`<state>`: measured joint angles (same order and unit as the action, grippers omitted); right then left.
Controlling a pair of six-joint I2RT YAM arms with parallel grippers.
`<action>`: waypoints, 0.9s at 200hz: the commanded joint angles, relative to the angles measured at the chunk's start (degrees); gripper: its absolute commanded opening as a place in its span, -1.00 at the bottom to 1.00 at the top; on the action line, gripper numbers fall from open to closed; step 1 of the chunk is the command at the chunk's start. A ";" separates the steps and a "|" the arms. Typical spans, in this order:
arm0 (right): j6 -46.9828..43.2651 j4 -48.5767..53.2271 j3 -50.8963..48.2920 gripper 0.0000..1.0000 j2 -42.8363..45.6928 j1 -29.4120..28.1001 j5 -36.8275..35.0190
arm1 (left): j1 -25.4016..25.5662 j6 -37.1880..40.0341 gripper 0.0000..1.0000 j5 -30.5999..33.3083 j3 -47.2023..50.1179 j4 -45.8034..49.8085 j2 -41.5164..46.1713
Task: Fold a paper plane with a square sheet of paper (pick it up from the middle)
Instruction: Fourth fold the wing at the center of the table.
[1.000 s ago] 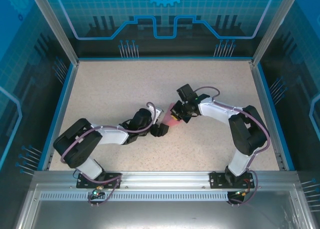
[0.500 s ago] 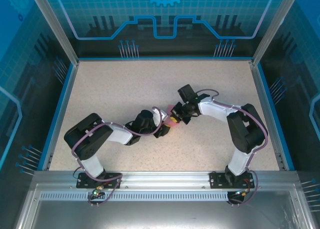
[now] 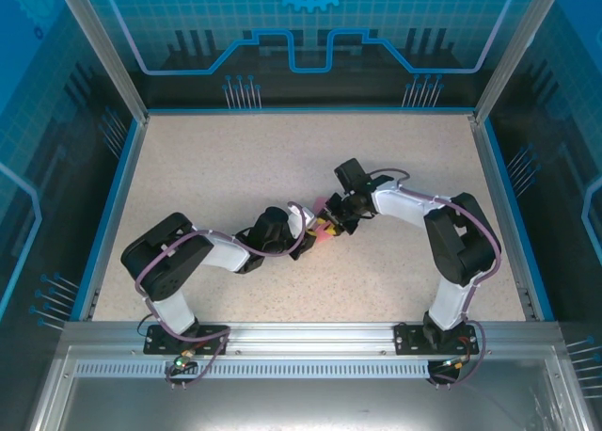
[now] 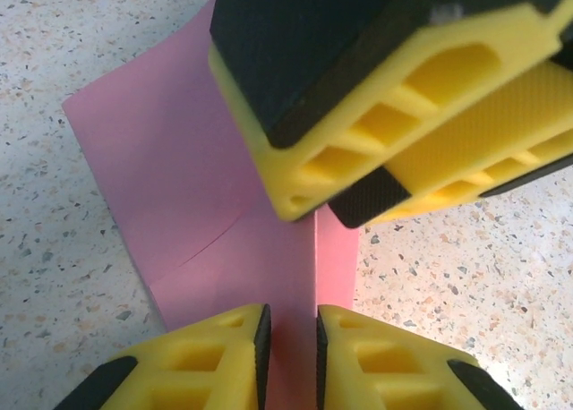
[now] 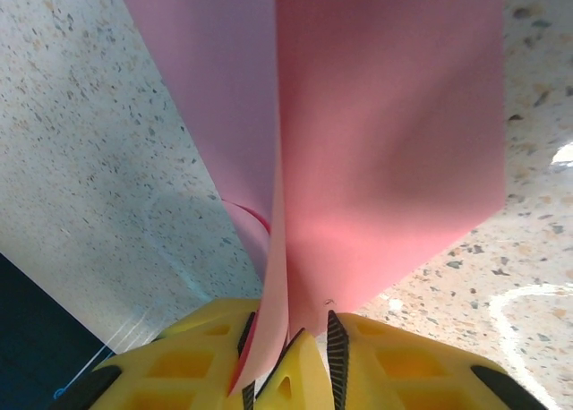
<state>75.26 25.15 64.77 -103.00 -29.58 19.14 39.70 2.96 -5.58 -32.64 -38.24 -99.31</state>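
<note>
The square sheet of paper point(image 3: 324, 225) is pink and folded, held up on edge at the table's middle between the two grippers. In the left wrist view a raised fold of the paper point(image 4: 179, 159) runs down between my left gripper's point(image 4: 290, 352) pads, which stand a narrow gap apart around it. Just beyond, the right gripper's yellow fingers point(image 4: 358, 106) come in from above. In the right wrist view the paper point(image 5: 385, 115) rises from between my right gripper's point(image 5: 288, 356) pads, which stand apart. From above, left gripper point(image 3: 312, 234) and right gripper point(image 3: 335, 219) meet tip to tip.
The speckled tabletop point(image 3: 235, 158) has bare room all round the grippers. A blue rim point(image 3: 113, 196) and metal frame posts point(image 3: 94, 45) bound it. Both arms reach inward from their bases at the near edge.
The left arm slid right until its jaws straddled the paper, and they narrowed. The right gripper's jaws went from shut on the paper to slightly apart.
</note>
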 commanded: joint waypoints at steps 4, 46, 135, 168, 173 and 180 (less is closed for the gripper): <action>-2.72 2.62 2.52 -0.30 -0.75 1.66 0.86 | 0.21 -1.25 -0.61 -2.12 -1.32 -0.17 -0.81; -13.01 3.74 4.90 0.12 1.88 3.54 -0.23 | -1.52 -12.64 -0.69 -6.55 -0.67 -1.07 0.12; -30.24 -10.55 -6.57 0.09 6.38 5.06 7.51 | -2.88 -37.66 -0.78 -10.74 0.11 0.40 1.13; -31.78 -11.69 -7.57 -0.02 3.99 5.00 8.62 | -3.23 -42.84 -0.76 -13.52 -1.02 1.06 0.37; -31.97 -11.69 -7.58 -0.04 3.63 4.93 8.56 | -3.32 -43.40 -0.76 -13.58 -1.02 1.17 0.26; -32.33 -11.78 -7.57 -0.04 3.14 4.96 8.47 | -3.36 -44.23 -0.76 -13.53 -0.95 1.14 0.17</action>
<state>45.98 15.62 57.89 -97.93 -25.02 25.43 36.91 -35.29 -16.56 -33.06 -36.73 -99.26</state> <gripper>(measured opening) 0.485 0.120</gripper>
